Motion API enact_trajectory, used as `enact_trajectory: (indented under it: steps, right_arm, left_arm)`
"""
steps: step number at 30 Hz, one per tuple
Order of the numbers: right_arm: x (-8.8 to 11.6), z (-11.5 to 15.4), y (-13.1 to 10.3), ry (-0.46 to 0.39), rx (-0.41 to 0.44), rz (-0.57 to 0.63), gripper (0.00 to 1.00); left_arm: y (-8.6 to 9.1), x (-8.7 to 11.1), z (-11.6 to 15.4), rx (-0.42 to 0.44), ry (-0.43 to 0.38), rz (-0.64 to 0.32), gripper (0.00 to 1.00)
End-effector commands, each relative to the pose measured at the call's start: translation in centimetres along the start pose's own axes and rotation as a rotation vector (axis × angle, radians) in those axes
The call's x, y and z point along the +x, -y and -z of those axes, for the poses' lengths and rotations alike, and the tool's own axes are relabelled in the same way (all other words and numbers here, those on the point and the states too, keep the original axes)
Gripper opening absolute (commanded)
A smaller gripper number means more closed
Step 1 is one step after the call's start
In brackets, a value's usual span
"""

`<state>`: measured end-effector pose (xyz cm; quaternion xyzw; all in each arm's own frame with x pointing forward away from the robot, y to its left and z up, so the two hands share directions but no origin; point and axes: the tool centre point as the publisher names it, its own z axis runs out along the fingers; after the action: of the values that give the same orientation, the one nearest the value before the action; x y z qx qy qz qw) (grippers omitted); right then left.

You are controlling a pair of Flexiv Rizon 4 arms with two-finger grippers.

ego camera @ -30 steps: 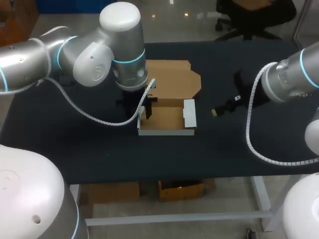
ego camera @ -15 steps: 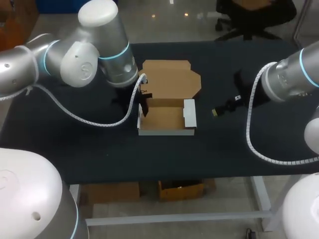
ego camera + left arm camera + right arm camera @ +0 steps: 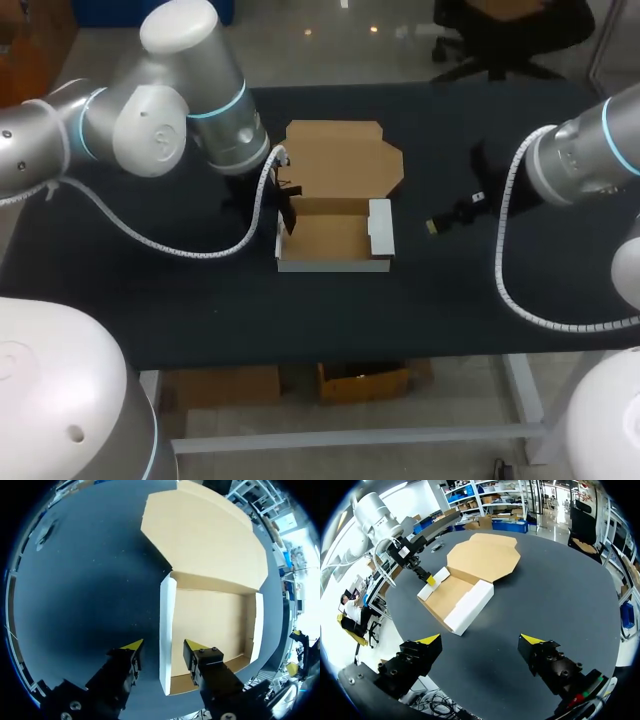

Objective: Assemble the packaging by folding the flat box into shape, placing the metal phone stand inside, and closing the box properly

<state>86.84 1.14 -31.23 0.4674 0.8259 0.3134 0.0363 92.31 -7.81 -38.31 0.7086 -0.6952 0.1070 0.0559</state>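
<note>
The box [image 3: 335, 238] stands near the middle of the table [image 3: 150, 300], its lid [image 3: 345, 160] flat toward the far edge. Folding is in hand, I think: your left gripper [image 3: 162, 646] is open astride the left wall [image 3: 167, 620]; next, pinch it upright. Your right gripper [image 3: 481, 639] hangs open near the right edge. No writing is readable.

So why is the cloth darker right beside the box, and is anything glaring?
Left wrist view: a shadow falls on the table beside the white flap of the box, likely cast by the arm overhead. Head view: the left arm shows soft glare on its pale shell; the box interior is evenly lit.
</note>
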Motion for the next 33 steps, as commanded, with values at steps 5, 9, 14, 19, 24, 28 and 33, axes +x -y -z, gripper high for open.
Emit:
enact_trajectory:
  steps: [5,9,14,19,24,28,33]
  right_arm:
    - [0.0,0.1,0.0,-0.004,0.004,-0.003,1.00]
    - [0.0,0.1,0.0,-0.005,0.004,-0.003,1.00]
    - [0.0,0.0,0.2,-0.006,0.005,-0.006,1.00]
    - [0.0,0.0,0.2,-0.008,0.008,-0.010,1.00]
    - [0.0,-0.1,0.2,-0.012,0.010,-0.014,1.00]
    - [0.0,-0.2,0.2,-0.012,0.014,-0.016,1.00]
    - [0.1,-0.4,0.2,-0.012,0.018,-0.017,1.00]
  left_arm:
    - [0.1,0.3,-0.7,0.010,0.037,0.012,0.44]
    - [0.2,0.6,-1.2,0.014,0.069,0.013,0.39]
    - [0.1,0.8,-1.8,0.029,0.108,0.015,0.33]
    - [0.2,0.8,-1.9,0.030,0.125,0.020,0.19]
    - [0.3,0.7,-2.1,0.037,0.146,0.030,0.00]
    - [0.3,0.6,-2.1,0.038,0.159,0.034,0.00]
    - [0.3,0.6,-2.1,0.045,0.171,0.032,0.00]
